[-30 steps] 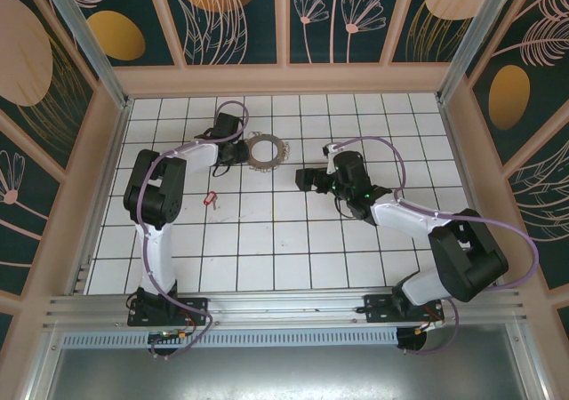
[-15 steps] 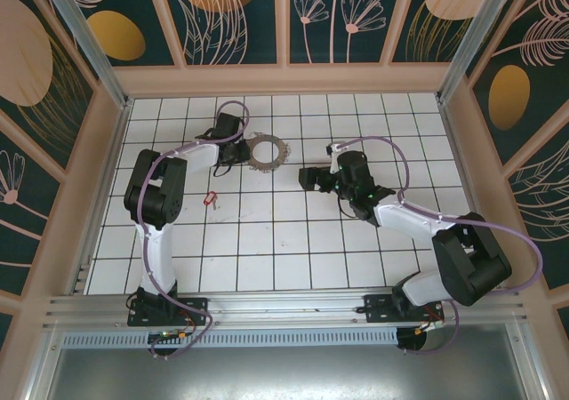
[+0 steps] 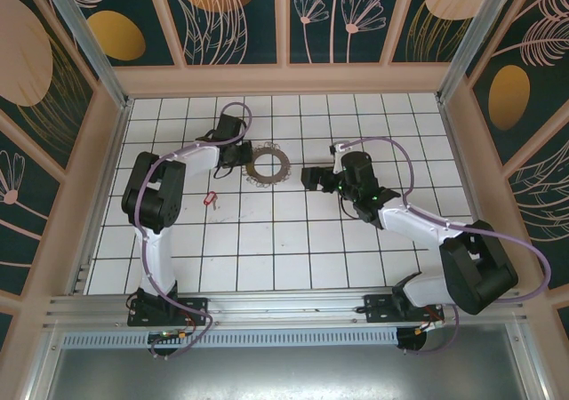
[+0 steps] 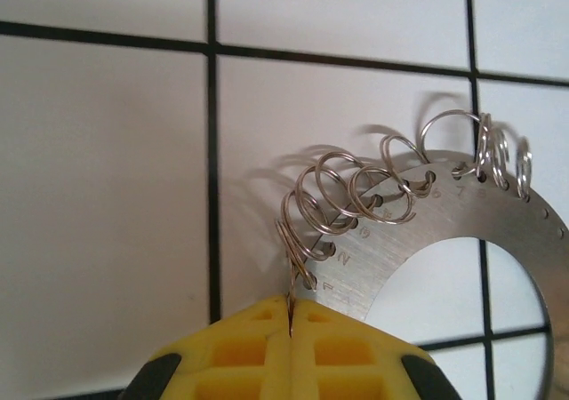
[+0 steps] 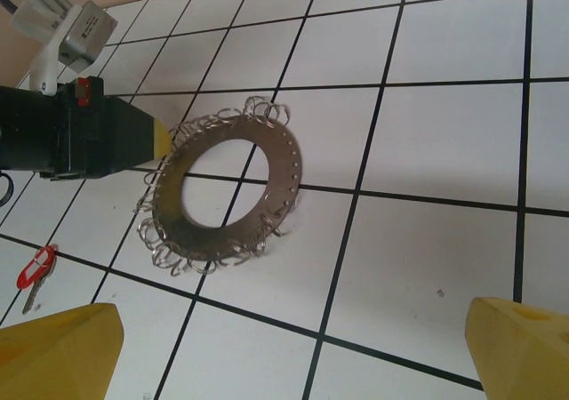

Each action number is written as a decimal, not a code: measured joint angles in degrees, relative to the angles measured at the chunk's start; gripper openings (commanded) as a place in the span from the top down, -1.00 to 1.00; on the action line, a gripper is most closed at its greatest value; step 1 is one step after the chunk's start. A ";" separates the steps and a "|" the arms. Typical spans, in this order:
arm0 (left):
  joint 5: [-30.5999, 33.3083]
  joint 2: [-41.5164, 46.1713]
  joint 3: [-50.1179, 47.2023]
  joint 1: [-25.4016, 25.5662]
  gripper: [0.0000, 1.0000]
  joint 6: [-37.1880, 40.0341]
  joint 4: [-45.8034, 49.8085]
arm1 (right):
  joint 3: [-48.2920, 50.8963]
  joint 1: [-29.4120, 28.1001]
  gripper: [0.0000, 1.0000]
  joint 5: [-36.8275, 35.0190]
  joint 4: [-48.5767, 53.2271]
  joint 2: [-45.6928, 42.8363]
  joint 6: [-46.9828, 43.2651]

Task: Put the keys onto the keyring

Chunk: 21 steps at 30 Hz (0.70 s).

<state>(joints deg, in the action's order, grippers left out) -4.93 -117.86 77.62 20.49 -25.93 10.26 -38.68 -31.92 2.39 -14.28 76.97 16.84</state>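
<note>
Keyring (image 3: 268, 165): flat grey metal ring with a big round hole, lying on the floor toward the far wall, between the two grippers; lots of small wire loops hooked through little holes along the rim.
Writing: tiny numbers stamped on the metal next to the holes; a 2 and a 7 just readable from the left wrist, the rest too small to tell.
Left gripper (image 4: 292, 316): at the keyring's left rim; yellow pads pressed tight together, one thin wire loop pinched in the crack between them.
Right gripper (image 5: 293, 329): to the right of the keyring, not touching it; yellow fingers (image 5: 53, 351) spread wide apart, only floor between them.
Keys (image 3: 211, 199): one small red tag with a thin pale metal bit, lying loose and flat on the floor beside the left arm, well apart from the keyring.
Floor (image 3: 293, 240): white square tiles with black lines.
Walls (image 3: 240, 27): dark panels with pale flowers and orange ovals, in light wooden frames.
</note>
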 measured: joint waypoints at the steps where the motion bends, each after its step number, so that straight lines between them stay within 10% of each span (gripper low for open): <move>1: -0.31 0.33 -0.22 0.50 1.00 0.44 0.42 | 0.17 0.00 -0.98 0.02 0.00 -0.11 -0.02; 21: -3.72 8.50 -8.09 9.27 0.83 10.84 8.04 | 3.13 0.79 -0.98 0.94 -0.37 -0.11 0.28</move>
<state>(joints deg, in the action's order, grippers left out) -8.64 -109.36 69.54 29.76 -15.09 18.31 -35.55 -31.14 3.33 -14.66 76.86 17.12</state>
